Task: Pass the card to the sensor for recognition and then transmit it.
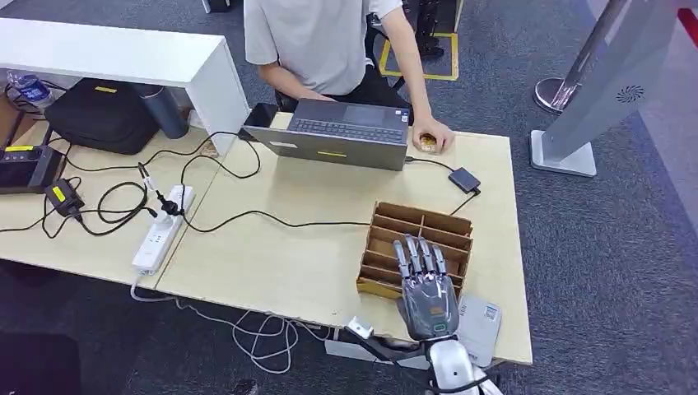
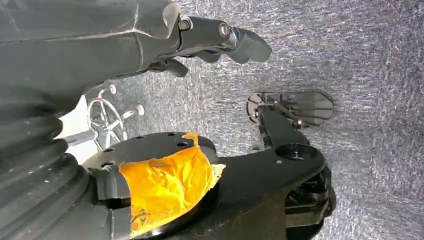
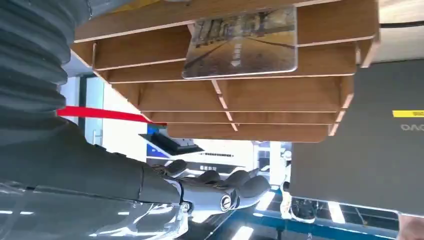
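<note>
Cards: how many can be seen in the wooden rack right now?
1. A card with a picture on it stands in a slot of the wooden rack, beside the right hand. In the head view that hand covers part of the rack, so others may be hidden.

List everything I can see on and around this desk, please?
Wooden rack: one, brown, slotted, near right part of the table.
Card: one, printed photo, standing in a rack slot.
Laptop: one, grey, far side of the table.
Sensor: one, small dark box, cabled, right of the laptop.
Power strip: one, white, left of middle.
Bag: one, black, far left.
Table: one, pale wood.
Person: one, grey shirt, behind the laptop, hand on the table.
Right hand: silver, fingers extended over the rack, holding nothing.
Left hand: dark, hanging above grey carpet.
</note>
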You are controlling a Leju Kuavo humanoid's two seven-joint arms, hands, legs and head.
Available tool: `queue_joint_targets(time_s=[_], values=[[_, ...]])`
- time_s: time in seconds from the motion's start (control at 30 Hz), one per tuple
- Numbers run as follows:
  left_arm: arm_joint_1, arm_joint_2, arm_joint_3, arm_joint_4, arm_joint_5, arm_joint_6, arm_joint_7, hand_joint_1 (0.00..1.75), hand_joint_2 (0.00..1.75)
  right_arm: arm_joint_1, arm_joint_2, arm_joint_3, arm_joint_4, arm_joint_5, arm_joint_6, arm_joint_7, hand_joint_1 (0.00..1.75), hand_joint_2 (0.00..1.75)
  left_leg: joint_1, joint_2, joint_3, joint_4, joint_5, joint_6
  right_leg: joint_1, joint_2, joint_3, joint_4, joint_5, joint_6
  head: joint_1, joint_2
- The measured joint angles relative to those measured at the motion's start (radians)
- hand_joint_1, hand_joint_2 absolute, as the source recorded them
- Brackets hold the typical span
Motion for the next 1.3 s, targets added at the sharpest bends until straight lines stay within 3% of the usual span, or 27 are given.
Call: queue_joint_targets(time_s=[0.73, 0.77, 1.3], values=[[-0.001, 0.0, -0.008, 0.0, -0.015, -0.005, 0.001, 0.0, 1.75, 0.012, 0.007, 0.0, -0.007, -0.002, 0.002, -0.033, 0.0, 1.75, 0.0, 0.0, 0.0, 0.0, 0.0, 0.0, 0.0, 0.0, 0.0, 0.0, 0.0, 0.0, 0.0, 0.0], [-0.001, 0.0, -0.009, 0.0, -0.015, -0.005, 0.001, 0.0, 1.75, 0.013, 0.008, 0.001, -0.007, -0.002, 0.002, -0.033, 1.75, 1.75, 0.0, 0.0, 0.0, 0.0, 0.0, 0.0, 0.0, 0.0, 0.0, 0.0, 0.0, 0.0, 0.0, 0.0], [-0.001, 0.0, -0.017, 0.0, -0.019, -0.011, 0.001, 0.0, 1.75, 0.012, 0.011, 0.002, 0.018, -0.055, 0.003, -0.048, 1.75, 1.75, 0.0, 0.0, 0.0, 0.0, 0.0, 0.0, 0.0, 0.0, 0.0, 0.0, 0.0, 0.0, 0.0, 0.0]])
